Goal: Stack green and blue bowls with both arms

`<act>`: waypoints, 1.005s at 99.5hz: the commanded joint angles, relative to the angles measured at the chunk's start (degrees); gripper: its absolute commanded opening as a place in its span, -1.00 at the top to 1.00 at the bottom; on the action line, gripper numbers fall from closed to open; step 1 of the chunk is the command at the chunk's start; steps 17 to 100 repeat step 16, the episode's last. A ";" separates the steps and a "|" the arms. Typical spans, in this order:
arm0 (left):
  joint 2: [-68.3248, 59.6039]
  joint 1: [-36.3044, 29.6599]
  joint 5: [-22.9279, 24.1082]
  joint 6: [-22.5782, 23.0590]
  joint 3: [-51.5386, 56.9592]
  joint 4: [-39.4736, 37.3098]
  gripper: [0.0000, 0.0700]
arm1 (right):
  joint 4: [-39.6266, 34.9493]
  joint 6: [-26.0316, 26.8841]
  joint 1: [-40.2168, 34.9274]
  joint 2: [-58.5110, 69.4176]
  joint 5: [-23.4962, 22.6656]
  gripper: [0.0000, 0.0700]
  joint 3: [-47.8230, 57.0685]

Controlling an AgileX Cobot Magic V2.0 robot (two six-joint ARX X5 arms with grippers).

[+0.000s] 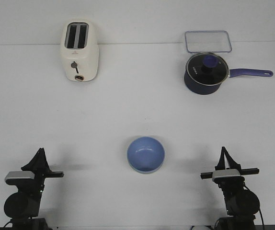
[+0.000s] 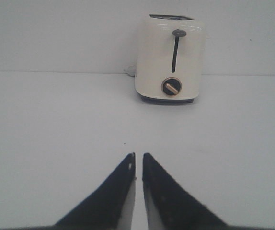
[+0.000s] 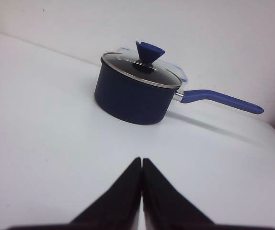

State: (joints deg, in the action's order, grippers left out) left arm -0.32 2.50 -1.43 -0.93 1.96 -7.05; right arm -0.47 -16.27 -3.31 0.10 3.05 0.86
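Observation:
The periwinkle blue bowl (image 1: 145, 154) sits upright on the white table, near the front and midway between the arms. No separate green bowl shows; a thin pale edge lies under the blue bowl's near rim, and I cannot tell what it is. My left gripper (image 1: 41, 151) is low at the front left, well apart from the bowl. In the left wrist view (image 2: 138, 155) its jaws are shut to a thin slit and hold nothing. My right gripper (image 1: 222, 149) is at the front right. In the right wrist view (image 3: 142, 159) it is shut and empty.
A cream toaster (image 1: 79, 51) stands at the back left and also shows in the left wrist view (image 2: 170, 59). A dark navy saucepan (image 1: 205, 73) with a glass lid and its handle pointing right stands at the back right, and also shows in the right wrist view (image 3: 133, 94). A clear container (image 1: 208, 41) lies behind it.

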 commanded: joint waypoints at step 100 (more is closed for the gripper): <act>0.07 0.15 0.15 0.42 -1.16 -0.57 0.96 | 1.01 -0.26 -0.04 -0.02 0.00 1.00 -0.11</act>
